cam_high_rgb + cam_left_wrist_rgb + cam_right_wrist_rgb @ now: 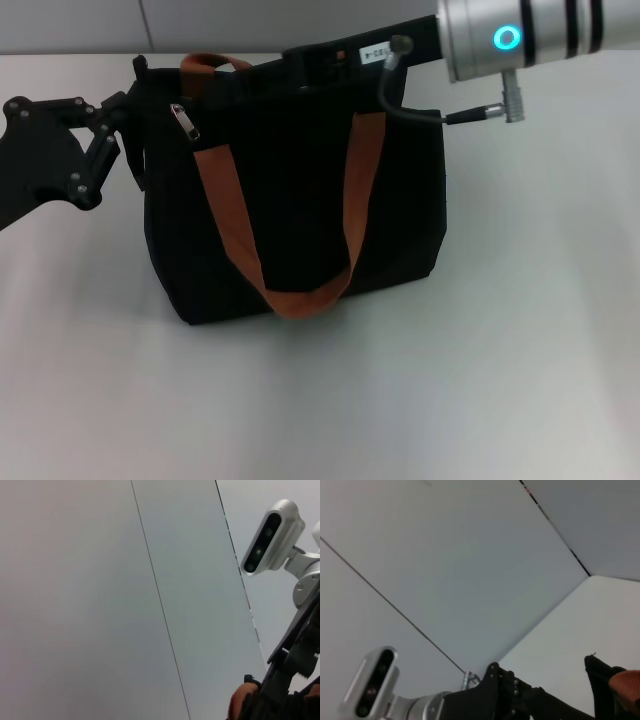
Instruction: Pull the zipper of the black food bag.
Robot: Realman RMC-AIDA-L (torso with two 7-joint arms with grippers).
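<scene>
The black food bag (300, 210) stands upright in the middle of the table, with one orange-brown handle (240, 240) hanging down its front. The silver zipper pull (185, 122) lies on the bag's top near its left end. My left gripper (125, 118) is against the bag's left top corner, just left of the pull. My right gripper (300, 62) reaches in from the upper right along the bag's back top edge, beside the rear handle (214, 62). The right wrist view shows the bag's corner (600, 680) and the left gripper (507, 690).
The white table (400, 400) spreads in front of and to the right of the bag. A grey wall panel (250, 20) runs behind it. My right arm's silver wrist (520, 35) with its cable (400, 105) hangs above the bag's right top corner.
</scene>
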